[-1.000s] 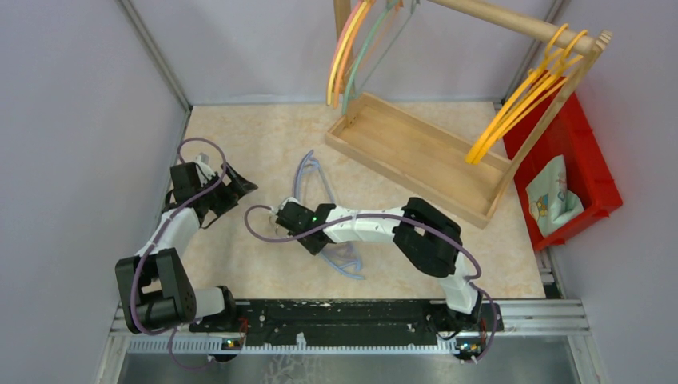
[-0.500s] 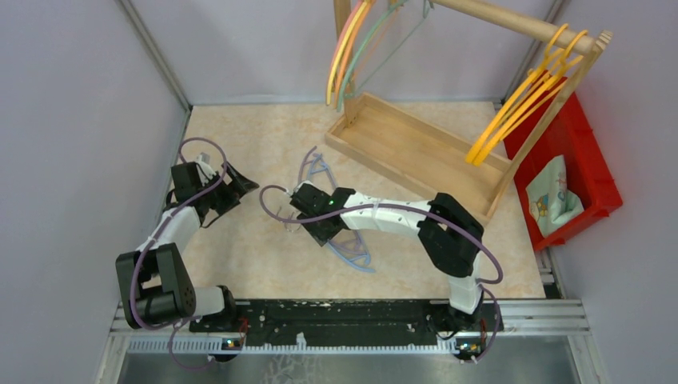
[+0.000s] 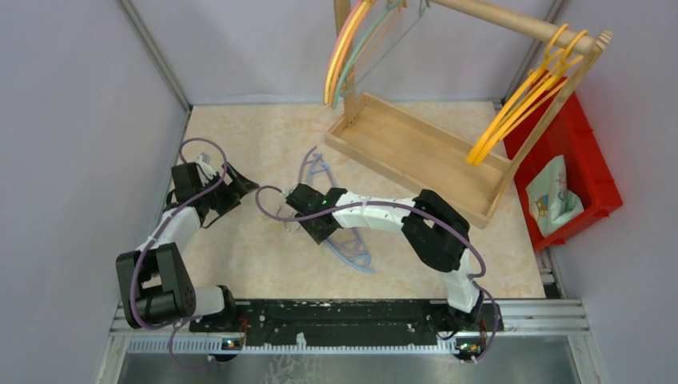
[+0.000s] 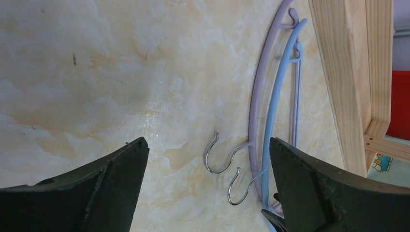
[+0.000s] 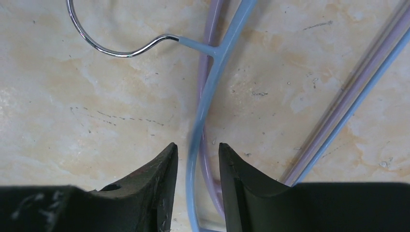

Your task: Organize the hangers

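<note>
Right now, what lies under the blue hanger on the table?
The purple hanger crosses beneath the blue hanger, on the table. Nearer the right gripper, its fingers hide how they stack.

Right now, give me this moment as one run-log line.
right gripper: open, straddling blue hanger on table, not clamped | left gripper: open, empty | stage: pre-grasp

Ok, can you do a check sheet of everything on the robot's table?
surface: beige marbled table.
job's things: blue hanger and purple hanger lying flat, overlapping; yellow hangers and orange and green hangers hung on the wooden rack.
clutter: nothing seen.
tools: left tool wide open, empty; right tool straddles the blue hanger, grip unclear.
cables: purple cables looped along both arms.
surroundings: red bin holding a printed cloth, grey walls.
</note>
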Robot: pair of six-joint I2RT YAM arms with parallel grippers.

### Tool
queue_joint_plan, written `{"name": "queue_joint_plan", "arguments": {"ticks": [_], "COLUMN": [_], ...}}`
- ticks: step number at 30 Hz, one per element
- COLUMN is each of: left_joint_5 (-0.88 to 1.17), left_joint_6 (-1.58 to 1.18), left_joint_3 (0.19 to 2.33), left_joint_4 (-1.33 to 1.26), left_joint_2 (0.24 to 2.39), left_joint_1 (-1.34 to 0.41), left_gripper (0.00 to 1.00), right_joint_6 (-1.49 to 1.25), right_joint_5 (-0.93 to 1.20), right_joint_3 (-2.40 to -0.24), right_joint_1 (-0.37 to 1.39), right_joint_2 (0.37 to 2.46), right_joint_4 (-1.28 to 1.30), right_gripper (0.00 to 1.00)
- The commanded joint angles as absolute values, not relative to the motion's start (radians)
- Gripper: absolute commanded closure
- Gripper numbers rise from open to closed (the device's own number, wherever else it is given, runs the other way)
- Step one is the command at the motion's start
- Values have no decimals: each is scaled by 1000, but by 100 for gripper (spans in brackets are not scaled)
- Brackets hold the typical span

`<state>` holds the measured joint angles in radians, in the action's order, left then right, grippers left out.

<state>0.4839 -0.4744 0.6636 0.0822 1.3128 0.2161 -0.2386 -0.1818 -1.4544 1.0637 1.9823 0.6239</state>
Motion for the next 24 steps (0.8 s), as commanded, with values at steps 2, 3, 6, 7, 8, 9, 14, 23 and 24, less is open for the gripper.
{"name": "queue_joint_plan", "arguments": {"ticks": [2, 3, 6, 7, 8, 9, 14, 23, 24], "left_joint_5": [501, 501, 501, 502, 500, 501, 500, 497, 494], "left_joint_6": [-466, -465, -465, -464, -466, -465, -469, -482, -482], "left_joint_3": [656, 658, 655, 654, 654, 652, 646, 621, 616], "left_joint_4": [71, 72, 74, 74, 74, 74, 73, 70, 69], "left_joint_2": [1304, 1304, 1301, 1301, 1300, 1300, 1293, 1258, 1253], "left_joint_1": [222, 223, 223, 223, 223, 223, 223, 223, 223], "left_gripper": [1, 1, 1, 0, 0, 1, 0, 0, 0], "right_joint_6": [-251, -253, -255, -255, -255, -254, -253, -247, -247], "right_joint_5": [-161, -158, -146, -144, -144, -142, -133, -190, -203], "right_joint_3": [-1511, -1509, -1503, -1500, -1498, -1493, -1471, -1414, -1405], "right_joint_1": [1058, 1058, 1056, 1057, 1056, 1056, 1047, 1035, 1031], "right_joint_2": [2008, 2009, 2013, 2012, 2012, 2012, 1997, 1879, 1870], "right_joint_4": [571, 569, 557, 556, 554, 552, 549, 556, 566], "right_gripper": [64, 65, 70, 71, 73, 75, 90, 100, 100]}}
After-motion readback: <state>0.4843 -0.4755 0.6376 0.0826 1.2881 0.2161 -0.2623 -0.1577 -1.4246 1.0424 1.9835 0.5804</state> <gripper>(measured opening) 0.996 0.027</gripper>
